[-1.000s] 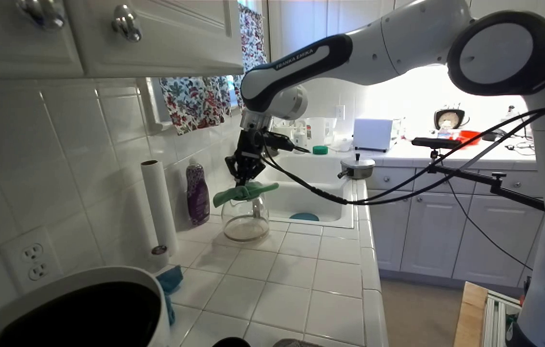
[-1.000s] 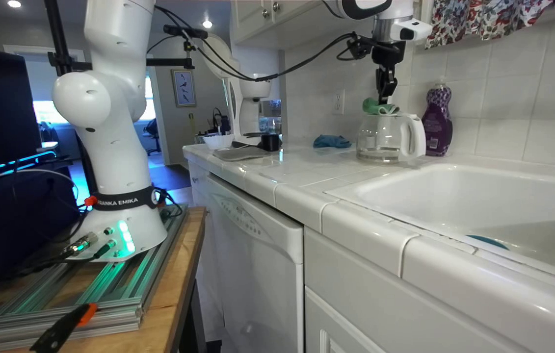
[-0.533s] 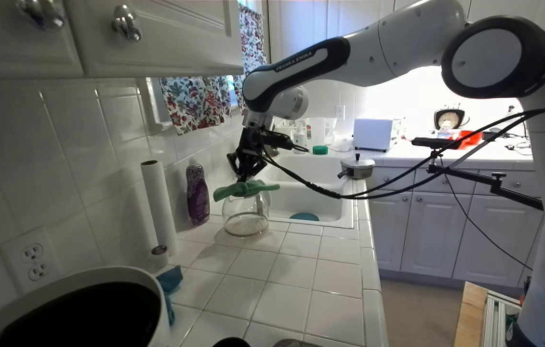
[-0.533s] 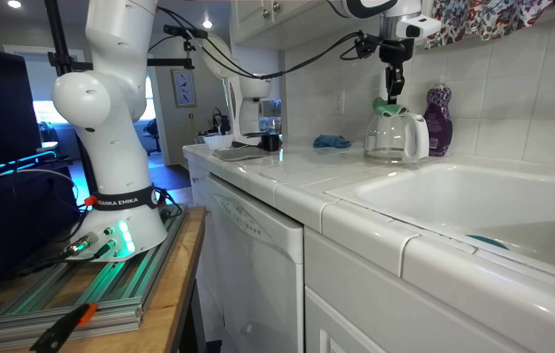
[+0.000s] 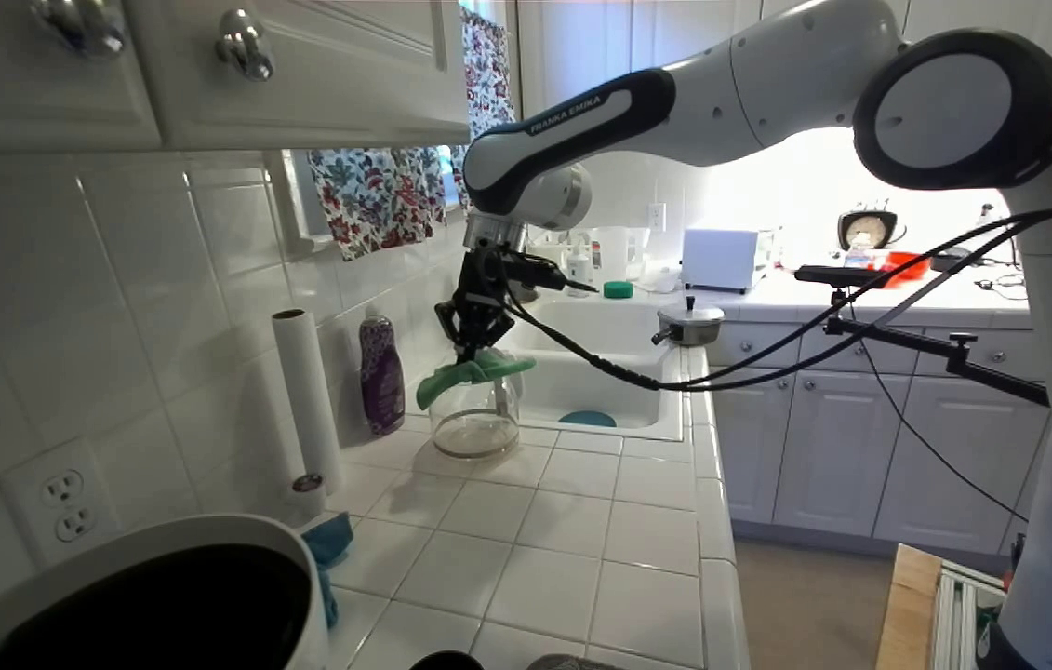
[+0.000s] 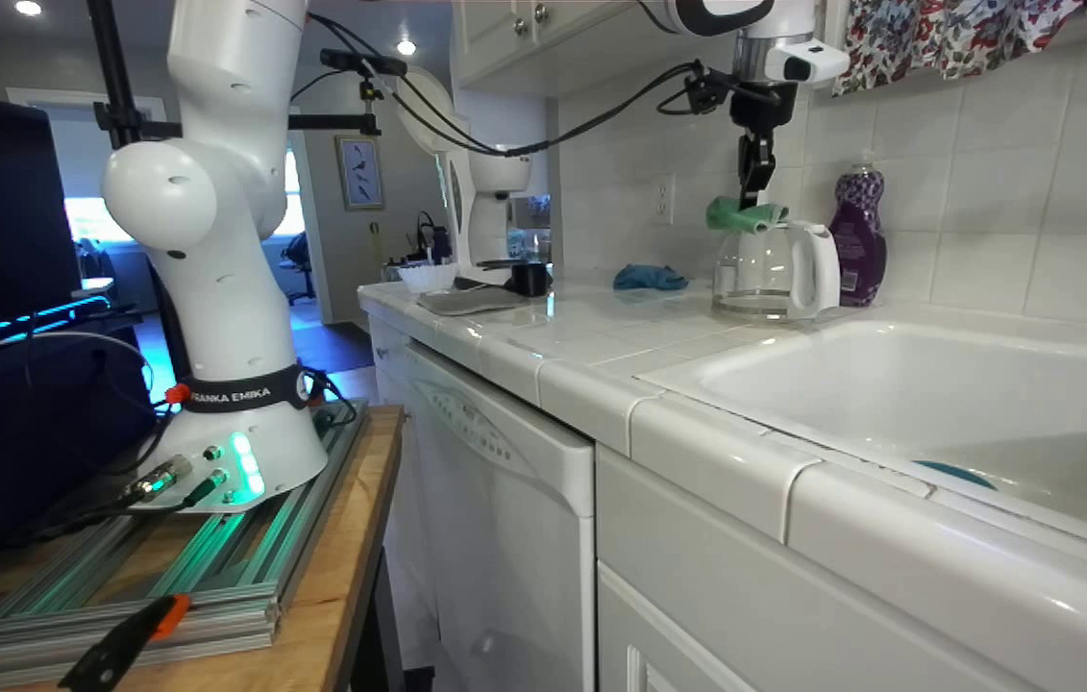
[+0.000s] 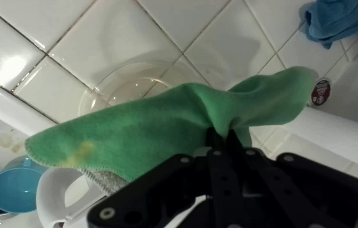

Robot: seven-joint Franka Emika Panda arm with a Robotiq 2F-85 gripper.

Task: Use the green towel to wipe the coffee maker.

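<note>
The coffee maker, a clear glass carafe (image 6: 745, 279) with a white handle (image 6: 824, 269), stands upright on the tiled counter beside the sink. Across its top lies the green towel (image 6: 740, 215), bunched in the middle, its two ends spreading out sideways. My gripper (image 7: 224, 134) points down from above, both black fingers pinching a fold of that towel. In the wrist view the towel (image 7: 153, 126) hides most of the carafe's opening; part of the glass base (image 7: 134, 88) shows past its edge. The towel (image 5: 479, 370) covers the carafe's rim in an exterior view too.
A purple bottle (image 6: 857, 240) stands close behind the carafe, by the tiled wall. Nearby are a white paper roll (image 5: 307, 400) and a blue cloth (image 6: 649, 278). The sink (image 6: 985, 375) borders the carafe, with a blue cup (image 7: 12, 190) inside. A large pot (image 5: 209, 529) occupies the counter's near end.
The gripper and towel shifted toward the purple bottle, then came back partway off the carafe's top. The carafe slid slightly toward the bottle and has stayed there. The grip is unchanged.
</note>
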